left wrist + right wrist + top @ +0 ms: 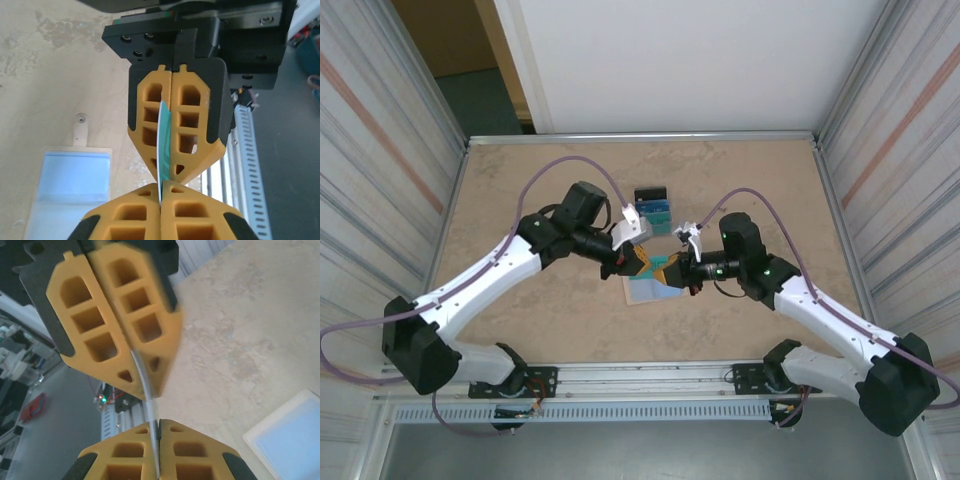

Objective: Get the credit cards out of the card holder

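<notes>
Left tool [160, 192]: clenched on one end of a teal card [164, 135].
Right tool [159, 429]: clenched on the other end of the same card.
Card feel: probably light, thin, stiff and slippery. Best pinched flat, near an edge.
Card place: up in the air, held between both tools.
Holder [642, 292]: open on the surface [520, 180], near, at 7 o'clock from the tools in the top view.
Pile [653, 205]: more cards, at 12 o'clock.

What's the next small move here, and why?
Probably the right gripper should let go: it and the left gripper both pinch the same teal card near the open card holder, and the left sits nearer the pile of cards.
</notes>
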